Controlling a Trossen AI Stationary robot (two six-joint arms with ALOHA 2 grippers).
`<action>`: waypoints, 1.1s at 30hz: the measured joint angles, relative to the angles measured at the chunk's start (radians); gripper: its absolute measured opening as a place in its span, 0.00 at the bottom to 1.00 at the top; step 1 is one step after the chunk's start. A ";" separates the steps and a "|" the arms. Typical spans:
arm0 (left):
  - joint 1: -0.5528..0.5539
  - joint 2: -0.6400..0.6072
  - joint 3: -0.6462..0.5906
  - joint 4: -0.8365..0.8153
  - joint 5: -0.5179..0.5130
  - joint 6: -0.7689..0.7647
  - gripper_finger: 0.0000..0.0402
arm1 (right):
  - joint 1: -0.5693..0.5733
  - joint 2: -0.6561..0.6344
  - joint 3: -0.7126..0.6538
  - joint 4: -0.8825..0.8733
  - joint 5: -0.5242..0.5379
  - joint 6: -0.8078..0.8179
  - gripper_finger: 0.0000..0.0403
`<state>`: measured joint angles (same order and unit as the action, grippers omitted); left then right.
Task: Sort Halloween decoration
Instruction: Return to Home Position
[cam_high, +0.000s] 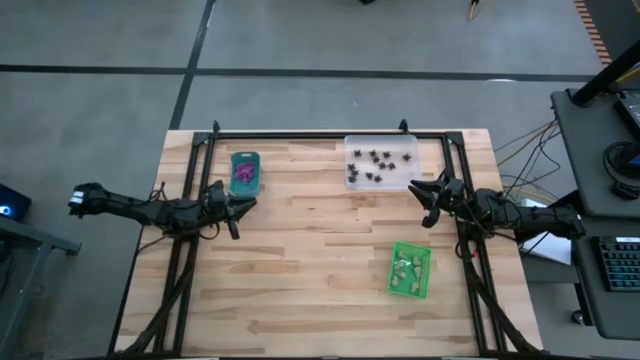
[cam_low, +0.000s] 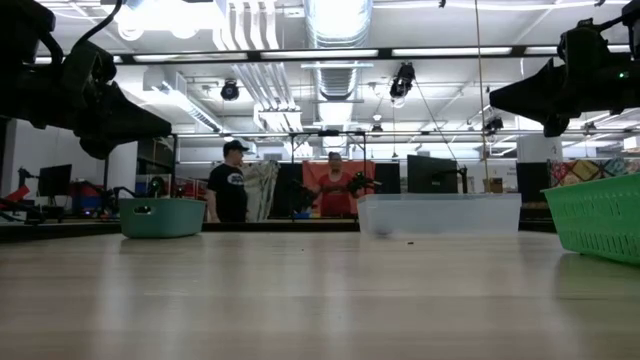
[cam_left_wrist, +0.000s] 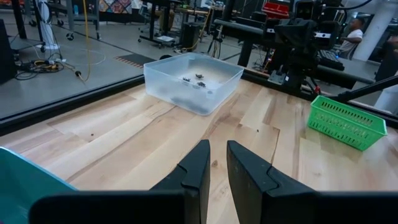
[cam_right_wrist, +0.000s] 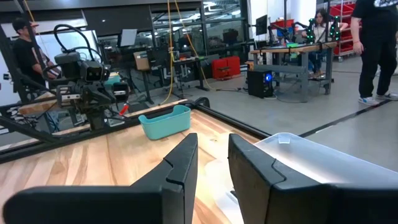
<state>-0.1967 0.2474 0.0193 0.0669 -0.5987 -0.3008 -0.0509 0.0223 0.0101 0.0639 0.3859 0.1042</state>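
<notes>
Seen from above, a wooden table carries three trays: a teal tray at upper left with a clump of purple trinkets, a clear tray at upper centre with about ten black trinkets, and a green tray at lower right with several pale trinkets. The left gripper sits just below the teal tray, and the right gripper just right of the clear tray; at table level, both hang above the wood in the upper corners. Each wrist view shows two dark fingers, left and right, a narrow gap apart and holding nothing.

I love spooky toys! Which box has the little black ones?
Look down on the wooden table. Along its top edge in the high view sit two trays; take the one nearer the right arm. It is the clear tray, the widest, holding black trinkets, while the teal tray holds purple ones and the green tray pale ones.
</notes>
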 joint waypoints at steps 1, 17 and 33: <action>0.000 0.000 0.000 0.000 0.000 0.000 0.09 | 0.000 0.000 0.000 0.000 0.000 0.000 0.20; 0.000 0.000 0.000 0.000 0.000 0.000 0.09 | 0.000 0.000 0.000 0.000 0.000 0.000 0.18; 0.000 0.000 0.000 0.000 0.000 0.000 0.09 | 0.000 0.000 0.000 0.001 0.000 0.000 0.17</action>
<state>-0.1967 0.2474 0.0196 0.0669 -0.5987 -0.3008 -0.0509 0.0223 0.0101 0.0647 0.3859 0.1040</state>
